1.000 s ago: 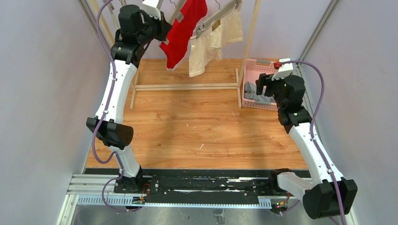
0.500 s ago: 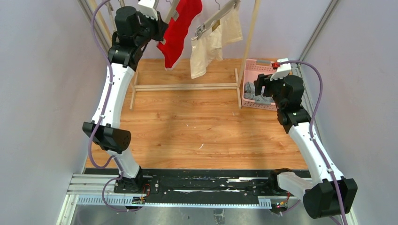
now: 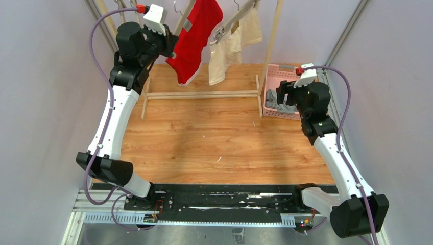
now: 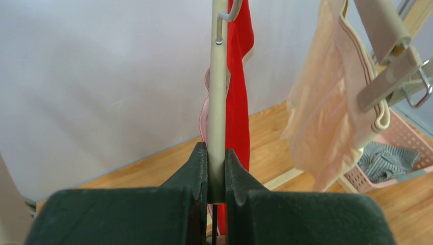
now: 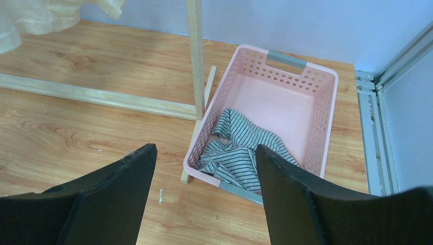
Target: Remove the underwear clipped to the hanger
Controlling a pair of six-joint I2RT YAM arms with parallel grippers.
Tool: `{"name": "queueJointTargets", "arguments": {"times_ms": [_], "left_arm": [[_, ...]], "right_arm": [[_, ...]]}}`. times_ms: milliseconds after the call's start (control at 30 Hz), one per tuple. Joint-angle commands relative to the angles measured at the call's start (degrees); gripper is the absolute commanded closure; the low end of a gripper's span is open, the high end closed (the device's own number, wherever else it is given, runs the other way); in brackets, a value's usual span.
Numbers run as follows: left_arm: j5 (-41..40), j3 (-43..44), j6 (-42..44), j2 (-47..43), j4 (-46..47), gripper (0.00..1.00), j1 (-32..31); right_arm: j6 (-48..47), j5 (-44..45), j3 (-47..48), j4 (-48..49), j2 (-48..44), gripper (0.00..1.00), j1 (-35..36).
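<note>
Left hand (image 4: 216,155) has swung left, pinching the hanger (image 4: 218,92) of the red briefs (image 4: 239,102); these and the cream briefs (image 4: 332,102) hang clipped (two remain). Grey striped briefs (image 5: 240,153) lie in the basket (image 5: 327,102) below the spread right hand (image 5: 204,173).

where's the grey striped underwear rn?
The grey striped boxer briefs lie crumpled in the pink perforated plastic basket at the table's far right, in the corner nearest the wooden rack's right post; the right wrist view shows them best.

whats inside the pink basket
The pink basket holds one crumpled grey striped underwear at one end; the rest of its floor is bare. Anything beneath the fabric is hidden.
</note>
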Motion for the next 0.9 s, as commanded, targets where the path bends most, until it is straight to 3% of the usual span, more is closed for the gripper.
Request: {"name": "queueJointTargets", "arguments": {"times_ms": [0, 233, 467, 667, 867], "left_arm": [[-1.9, -2.7, 1.6, -2.8, 1.2, 1.0, -0.4], [-1.6, -10.0, 1.5, -8.6, -8.4, 1.0, -0.9], [-9.6, -28.7, 1.3, -26.1, -17.6, 1.0, -6.1], [-2.7, -46.3, -2.8, -44.3, -20.1, 1.0, -6.6], [6.5, -50.1, -2.9, -50.5, -26.2, 1.0, -8.5]], "right_arm": [[-0.6, -0.5, -0.2, 0.6, -0.3, 0.27, 1.7], [0.3, -1.6, 0.1, -0.4, -0.8, 0.27, 2.0], [1.8, -10.0, 1.9, -3.2, 0.6, 0.27, 2.7], [5.2, -18.7, 2.5, -2.6, 1.5, 0.27, 3.4], [7.3, -34.4, 8.2, -4.3, 6.5, 0.27, 3.4]]}}
